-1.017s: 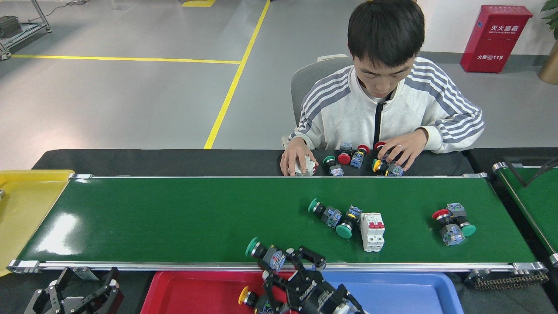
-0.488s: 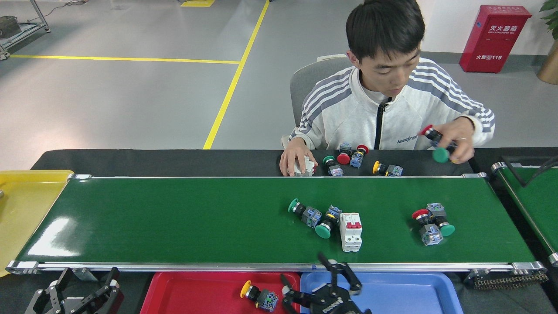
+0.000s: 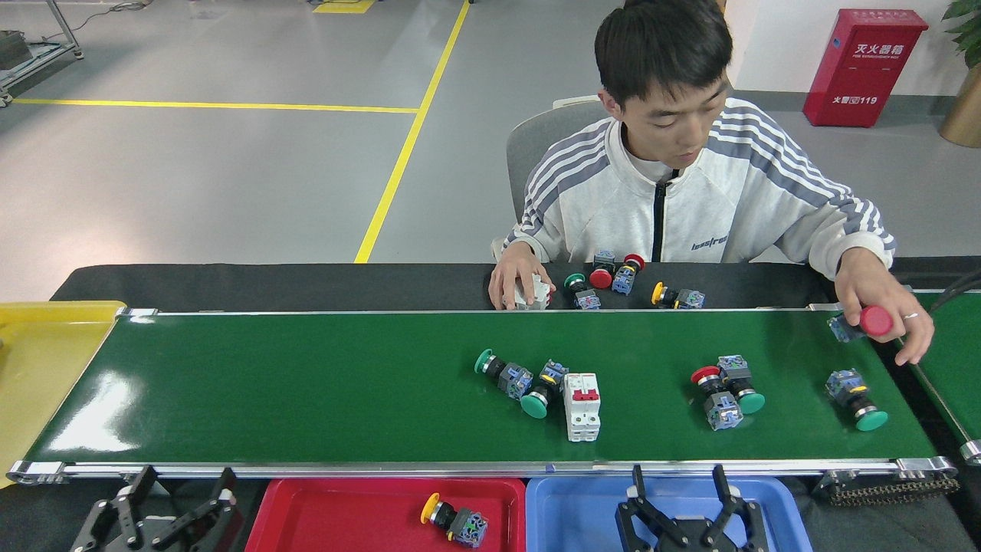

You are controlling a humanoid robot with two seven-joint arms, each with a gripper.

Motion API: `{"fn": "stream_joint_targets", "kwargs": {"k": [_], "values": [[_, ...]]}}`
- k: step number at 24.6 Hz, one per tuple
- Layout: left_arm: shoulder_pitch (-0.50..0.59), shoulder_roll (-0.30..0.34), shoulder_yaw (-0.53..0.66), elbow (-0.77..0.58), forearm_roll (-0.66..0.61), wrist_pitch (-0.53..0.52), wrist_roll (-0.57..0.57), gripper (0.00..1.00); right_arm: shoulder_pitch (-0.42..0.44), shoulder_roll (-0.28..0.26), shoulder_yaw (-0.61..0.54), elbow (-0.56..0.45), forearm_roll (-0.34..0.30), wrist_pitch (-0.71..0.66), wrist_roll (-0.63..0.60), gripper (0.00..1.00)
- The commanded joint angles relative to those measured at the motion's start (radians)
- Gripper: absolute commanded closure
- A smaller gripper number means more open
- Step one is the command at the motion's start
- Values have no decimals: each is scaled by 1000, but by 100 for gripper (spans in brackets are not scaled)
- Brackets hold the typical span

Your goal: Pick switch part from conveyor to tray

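The conveyor spans the view and carries several switch parts: two green-capped ones beside a white breaker, a red and green pair, and a green-capped one at the right end. The red tray in front of the belt holds a yellow-capped switch part. My right gripper is open and empty over the blue tray. My left gripper is open at the lower left, beside the red tray.
A person sits behind the belt. One hand holds a red-capped part at the belt's right end, and the other hand rests on a white part. More parts lie on the black cloth. A yellow tray stands at the left.
My right gripper moved right from the belt's near edge to over the blue tray; the green-capped part it held no longer shows. Parts on the belt drifted left. The person set another part on the right end.
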Motion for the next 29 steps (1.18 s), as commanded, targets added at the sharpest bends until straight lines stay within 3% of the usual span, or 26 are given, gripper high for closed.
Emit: {"fn": "stream_joint_targets", "kwargs": {"k": [1,4,9,11,13,16,17,21,23,26,29], "values": [[-12,3,-2,-12,-4,8,0,0,-45,30,3,-2,1,-85,121,0],[-23,5,-4,-12,-6,10,0,0,-106,89,20,58,10,-82,192,0],[-47,5,-4,-9,-62,10,0,0,-233,145,51,223,12,-80,196,1],[-46,3,-5,-8,-64,10,0,0,-281,167,75,294,12,-80,196,6],[-47,2,-4,-8,-64,10,0,0,-299,181,82,320,12,-82,196,26],[-49,-1,-10,-11,-65,5,0,0,-299,165,112,318,13,-85,196,80],[-49,-3,-25,-12,-65,5,0,0,-298,158,114,317,13,-86,196,89],[-66,-9,-131,-12,-67,11,-1,0,-289,150,112,280,12,-82,193,94],[-73,-31,-158,-12,-69,11,-20,0,-267,125,109,220,7,-88,189,94],[-112,-60,-165,-12,-79,11,-69,0,-195,-8,108,82,-10,-103,180,94],[-142,-84,-166,-12,-127,11,-81,0,-83,-158,59,-65,-136,-211,127,93]]}}
